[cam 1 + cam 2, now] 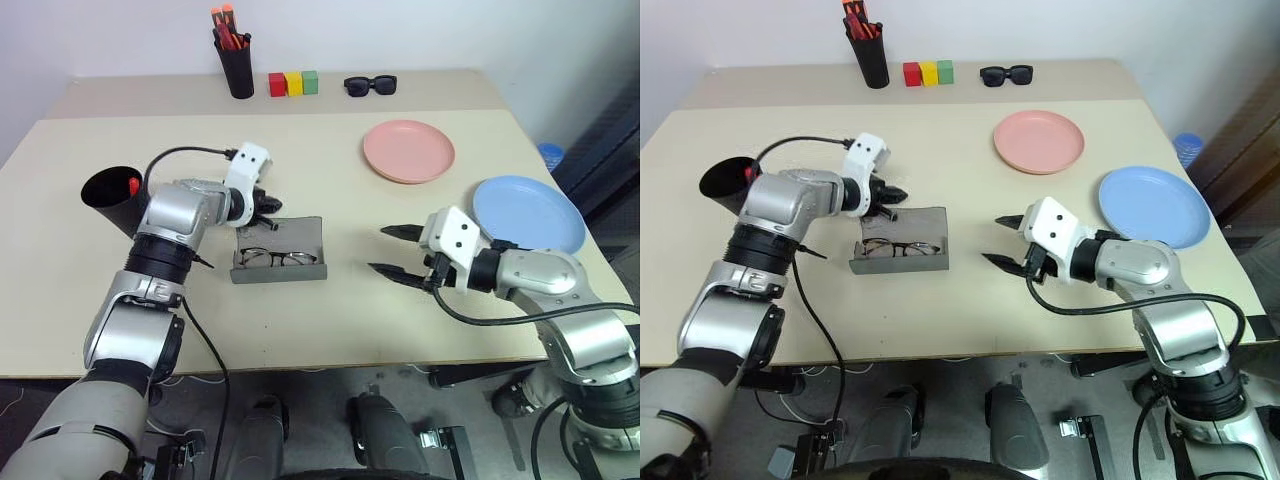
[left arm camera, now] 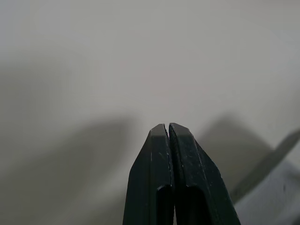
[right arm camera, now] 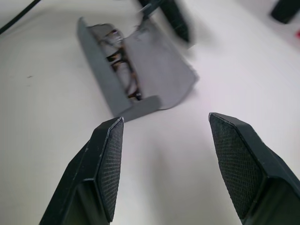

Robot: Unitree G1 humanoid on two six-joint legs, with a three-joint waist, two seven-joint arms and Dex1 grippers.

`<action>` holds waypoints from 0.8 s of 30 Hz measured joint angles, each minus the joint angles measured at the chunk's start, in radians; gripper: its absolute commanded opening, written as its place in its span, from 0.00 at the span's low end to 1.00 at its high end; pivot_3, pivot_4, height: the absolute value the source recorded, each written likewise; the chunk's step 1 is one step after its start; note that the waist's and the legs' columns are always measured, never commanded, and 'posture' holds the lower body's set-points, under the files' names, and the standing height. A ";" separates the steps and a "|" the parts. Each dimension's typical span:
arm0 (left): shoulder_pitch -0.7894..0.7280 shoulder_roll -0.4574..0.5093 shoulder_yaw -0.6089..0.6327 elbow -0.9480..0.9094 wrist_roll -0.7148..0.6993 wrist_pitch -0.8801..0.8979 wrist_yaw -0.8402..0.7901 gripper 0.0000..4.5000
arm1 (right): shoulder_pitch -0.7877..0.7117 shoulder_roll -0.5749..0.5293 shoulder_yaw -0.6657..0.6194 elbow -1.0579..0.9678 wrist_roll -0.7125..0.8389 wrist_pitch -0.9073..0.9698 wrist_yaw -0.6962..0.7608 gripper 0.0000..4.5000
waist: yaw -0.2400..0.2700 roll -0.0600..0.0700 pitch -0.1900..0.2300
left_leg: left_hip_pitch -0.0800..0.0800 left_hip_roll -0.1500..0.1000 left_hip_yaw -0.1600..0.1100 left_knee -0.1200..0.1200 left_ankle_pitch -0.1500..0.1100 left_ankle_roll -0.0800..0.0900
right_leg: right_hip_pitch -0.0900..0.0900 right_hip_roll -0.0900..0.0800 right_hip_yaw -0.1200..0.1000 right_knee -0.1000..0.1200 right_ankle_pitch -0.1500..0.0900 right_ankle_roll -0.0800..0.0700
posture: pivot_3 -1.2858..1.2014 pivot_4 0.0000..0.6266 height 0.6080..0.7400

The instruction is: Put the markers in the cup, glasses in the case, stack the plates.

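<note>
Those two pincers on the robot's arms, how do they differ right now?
The left pincer is shut, its fingers pressed together, while the right pincer is open with a wide gap. The left pincer sits at the back edge of the open grey case, which holds the glasses; the right pincer hovers over bare table, apart from the case. Both have two black fingers and hold nothing.

pen holder: straight black pen holder (image 1: 238,68) with orange-red-capped pens (image 1: 226,24), far edge
blocks: red, yellow, green cubes (image 1: 293,83) just beside it
sunglasses: thick black sunglasses (image 1: 370,86) beside the cubes
</note>
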 measured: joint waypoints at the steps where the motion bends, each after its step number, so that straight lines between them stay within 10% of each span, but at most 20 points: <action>1: 0.000 0.006 -0.011 0.004 0.008 -0.006 -0.022 0.01 | 0.006 -0.002 -0.008 -0.006 0.002 0.000 -0.004 0.65 | 0.000 0.000 0.000 | 0.000 0.000 0.000 0.000 0.000 0.000 | 0.000 0.000 0.000 0.000 0.000 0.000 | 0.52 0.24 1.00; 12: 0.158 0.152 -0.039 -0.296 0.029 -0.046 -0.185 0.01 | -0.026 -0.013 -0.014 0.067 -0.003 -0.024 -0.034 0.65 | -0.003 0.000 0.000 | 0.000 0.001 0.001 0.000 0.000 0.000 | 0.000 0.000 0.001 0.000 0.000 0.000 | 0.52 0.24 1.00; 24: 0.518 0.250 0.046 -0.739 0.018 -0.145 -0.160 0.01 | -0.382 0.057 0.173 0.698 -0.300 -0.232 -0.191 0.65 | -0.002 0.001 0.001 | 0.001 0.001 0.003 0.000 0.000 0.000 | 0.000 -0.001 0.003 0.000 0.000 -0.001 | 0.52 0.24 1.00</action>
